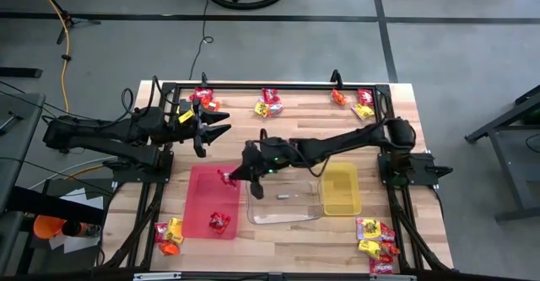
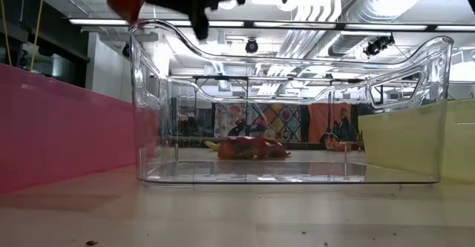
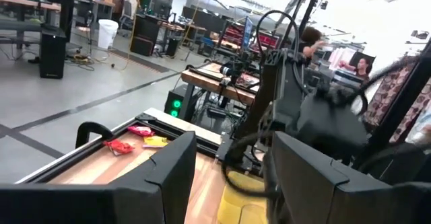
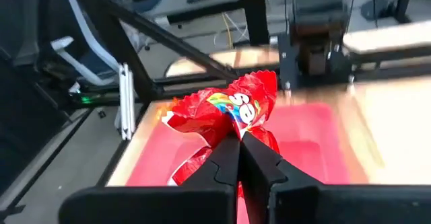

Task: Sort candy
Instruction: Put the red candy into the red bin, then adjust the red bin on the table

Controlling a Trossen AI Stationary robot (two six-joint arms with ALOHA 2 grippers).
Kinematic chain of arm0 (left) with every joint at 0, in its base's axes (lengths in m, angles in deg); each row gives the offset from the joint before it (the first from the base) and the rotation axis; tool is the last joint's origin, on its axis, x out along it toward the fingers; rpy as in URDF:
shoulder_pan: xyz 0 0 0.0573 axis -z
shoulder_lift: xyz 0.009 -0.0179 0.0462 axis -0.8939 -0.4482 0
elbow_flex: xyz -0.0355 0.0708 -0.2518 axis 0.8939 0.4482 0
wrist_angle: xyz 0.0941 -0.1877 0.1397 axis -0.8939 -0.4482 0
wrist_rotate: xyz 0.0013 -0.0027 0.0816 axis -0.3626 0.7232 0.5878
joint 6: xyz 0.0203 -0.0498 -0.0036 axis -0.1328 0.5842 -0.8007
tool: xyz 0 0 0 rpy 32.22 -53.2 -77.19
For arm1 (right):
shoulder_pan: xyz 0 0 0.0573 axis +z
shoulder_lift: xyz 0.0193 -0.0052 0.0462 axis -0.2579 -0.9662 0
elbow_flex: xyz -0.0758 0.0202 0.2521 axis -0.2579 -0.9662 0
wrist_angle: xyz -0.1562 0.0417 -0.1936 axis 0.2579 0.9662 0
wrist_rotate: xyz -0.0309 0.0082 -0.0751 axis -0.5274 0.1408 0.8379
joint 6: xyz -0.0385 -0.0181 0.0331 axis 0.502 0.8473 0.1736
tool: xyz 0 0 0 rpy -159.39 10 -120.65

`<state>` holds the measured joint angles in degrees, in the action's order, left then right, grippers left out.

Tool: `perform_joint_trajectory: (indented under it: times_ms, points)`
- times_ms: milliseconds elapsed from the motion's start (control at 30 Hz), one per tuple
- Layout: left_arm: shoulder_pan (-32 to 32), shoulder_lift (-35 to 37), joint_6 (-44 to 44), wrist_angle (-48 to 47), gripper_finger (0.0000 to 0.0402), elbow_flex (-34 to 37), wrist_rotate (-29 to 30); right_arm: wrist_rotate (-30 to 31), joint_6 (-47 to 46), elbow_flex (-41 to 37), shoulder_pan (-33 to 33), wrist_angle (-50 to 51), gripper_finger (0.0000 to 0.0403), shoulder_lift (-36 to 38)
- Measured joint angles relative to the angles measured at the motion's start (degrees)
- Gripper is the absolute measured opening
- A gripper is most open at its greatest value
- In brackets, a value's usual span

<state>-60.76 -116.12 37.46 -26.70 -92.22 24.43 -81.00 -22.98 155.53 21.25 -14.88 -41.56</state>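
Right gripper [image 4: 239,158] fingers pinch a red candy packet [image 4: 225,113], seemingly above the red tray [image 1: 201,198].

I see a crinkled, glossy red foil candy packet [image 4: 225,113], a smooth translucent red plastic tray [image 1: 202,198], a glass-clear glossy plastic tray [image 2: 297,113] and a pale, matt planked wooden bench [image 1: 278,251].

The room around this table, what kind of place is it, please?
Most likely a robotics lab or workshop. The left wrist view shows more workbenches with equipment on a bare grey floor, the low view shows exposed ceiling ducts, and cables trail across the floor beside the wooden table.
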Motion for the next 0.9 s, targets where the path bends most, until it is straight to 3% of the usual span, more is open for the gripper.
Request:
perform_joint_trajectory:
  times_ms: [167,400,533,667,900]
  points:
    - [0.0,0.0,0.0,0.0,0.0182,0.0,0.0,-0.1,-2.6,2.4,0.5,-0.1,0.0032,-3.8]
    - [0.0,0.0,0.0,0.0,0.0182,0.0,0.1,0.5,-5.0,3.9,0.4,3.1,0.0146,-5.5]
    - [0.0,0.0,0.0,0.0,0.0182,0.0,0.4,-3.0,-2.2,3.9,-0.4,3.9,0.0193,-4.4]
    - [0.0,0.0,0.0,0.0,0.0182,0.0,0.9,-5.0,-0.1,3.9,-2.2,9.5,0.021,-0.3]
    - [0.0,0.0,0.0,-0.6,0.0182,0.0,0.9,-3.0,8.9,3.8,-6.6,31.8,0.0203,10.8]
